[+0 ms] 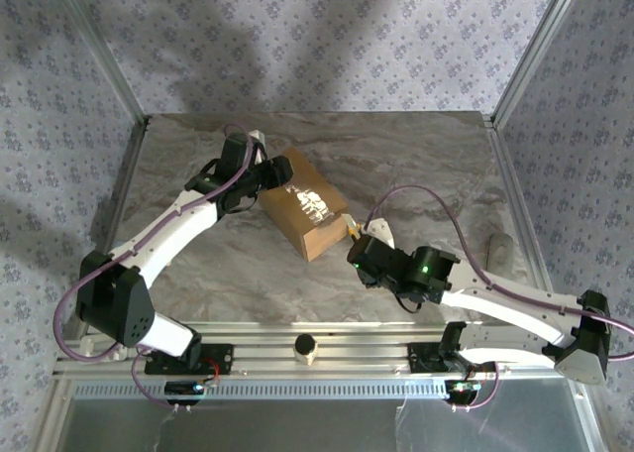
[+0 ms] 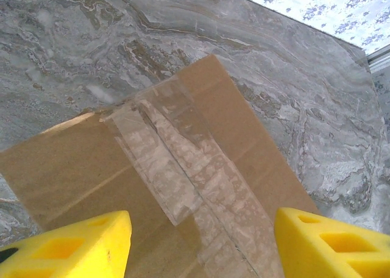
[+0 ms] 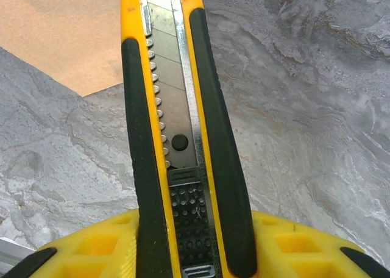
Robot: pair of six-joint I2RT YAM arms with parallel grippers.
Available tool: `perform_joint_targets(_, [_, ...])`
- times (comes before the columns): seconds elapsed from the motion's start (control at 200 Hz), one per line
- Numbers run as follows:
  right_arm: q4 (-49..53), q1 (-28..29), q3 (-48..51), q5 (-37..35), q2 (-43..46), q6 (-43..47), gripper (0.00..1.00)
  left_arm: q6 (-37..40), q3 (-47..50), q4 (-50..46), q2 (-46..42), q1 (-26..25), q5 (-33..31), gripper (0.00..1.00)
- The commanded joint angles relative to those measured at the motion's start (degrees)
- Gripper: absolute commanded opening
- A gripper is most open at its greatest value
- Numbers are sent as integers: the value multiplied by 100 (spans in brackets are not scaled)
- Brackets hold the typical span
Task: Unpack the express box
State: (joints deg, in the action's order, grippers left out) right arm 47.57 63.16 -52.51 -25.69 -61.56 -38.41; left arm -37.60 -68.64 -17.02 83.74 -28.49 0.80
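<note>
Nothing written can be read anywhere in the scene. The express box (image 1: pixel 319 236) has a pale patch on its top face, seen from above, but it is light glinting off the clear tape, not letters or a logo.

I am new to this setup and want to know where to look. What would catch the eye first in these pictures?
The brown express box lies in the middle of the grey marbled table, its seam covered with clear tape. The right gripper holds a yellow-and-black utility knife close to the box's right corner. The left gripper is open over the taped top.
</note>
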Motion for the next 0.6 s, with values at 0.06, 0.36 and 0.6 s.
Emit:
perform_joint_targets(0.06, [-148, 46, -59, -67, -75, -140, 0, -106, -97, -153, 48, 38, 99, 63])
perform_joint_targets(0.36, [-238, 56, -97, -85, -193, -149, 0, -141, -86, -196, 87, 41, 140, 63])
perform_joint_targets(0.6, [-213, 56, -108, -87, -251, -180, 0, -142, -70, -214, 77, 44, 166, 63])
